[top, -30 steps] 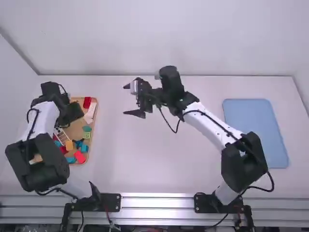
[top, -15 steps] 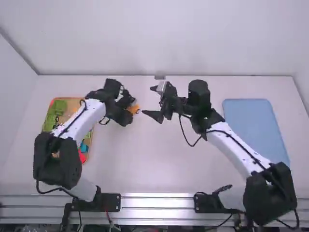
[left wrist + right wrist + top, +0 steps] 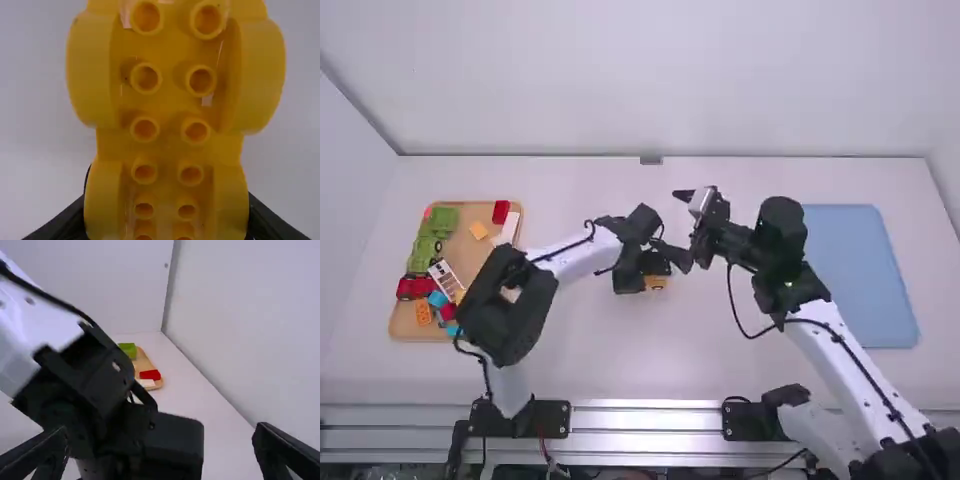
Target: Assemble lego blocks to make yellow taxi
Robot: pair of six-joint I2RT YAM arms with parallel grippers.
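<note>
Yellow taxi base [image 3: 657,283]: about mid white table [image 3: 620,350]
Tan tray [image 3: 470,253]: nine o'clock, holding bricks
Left gripper [image 3: 648,270]: closed on base
Right gripper [image 3: 670,222]: spread wide, empty, one o'clock from base
White wall [image 3: 650,80]: twelve o'clock
Blue mat [image 3: 850,275]: three o'clock

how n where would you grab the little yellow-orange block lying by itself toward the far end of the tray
I'd come straight down and pinch the block by two opposite sides, turned to match its slant: it sits skewed on bare tray floor, with space around it for fingers.
</note>
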